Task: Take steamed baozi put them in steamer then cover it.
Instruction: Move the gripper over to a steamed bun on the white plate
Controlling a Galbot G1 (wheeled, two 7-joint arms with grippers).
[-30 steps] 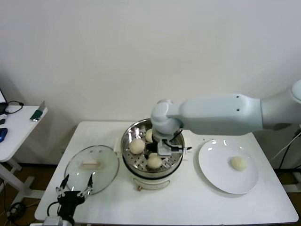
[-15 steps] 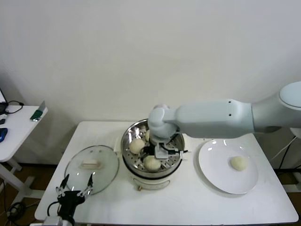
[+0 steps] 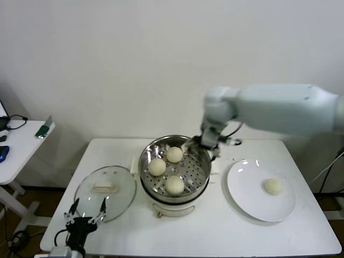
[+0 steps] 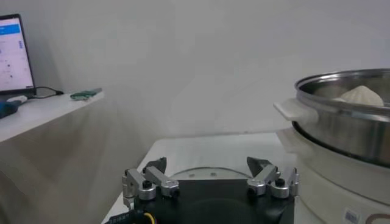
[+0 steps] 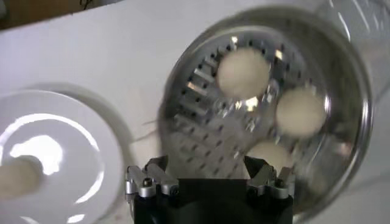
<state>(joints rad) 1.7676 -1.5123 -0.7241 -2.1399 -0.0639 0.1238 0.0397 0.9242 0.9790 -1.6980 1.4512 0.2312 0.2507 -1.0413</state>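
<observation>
The steel steamer (image 3: 142, 167) stands mid-table on its cream base and holds three baozi (image 3: 174, 154), (image 3: 156, 166), (image 3: 174, 185). A fourth baozi (image 3: 272, 186) lies on the white plate (image 3: 247, 183) to the right. The glass cover (image 3: 105, 186) lies flat on the table left of the steamer. My right gripper (image 3: 208, 141) is open and empty, raised above the steamer's back right rim. In the right wrist view my right gripper (image 5: 207, 167) hangs over the basket (image 5: 341, 67), with the plate (image 5: 61, 128) beside it. My left gripper (image 3: 86, 210) is open, parked low by the cover.
A white side table (image 3: 21, 142) with small devices stands at the far left. The left wrist view shows my left gripper (image 4: 210, 167), the steamer's side (image 4: 341, 131) and one baozi top (image 4: 361, 94). The table's front edge is near the left gripper.
My right gripper has left a baozi in the front of the steamer, lifted out of the basket and moved up and to the back right. The left arm has not moved.
</observation>
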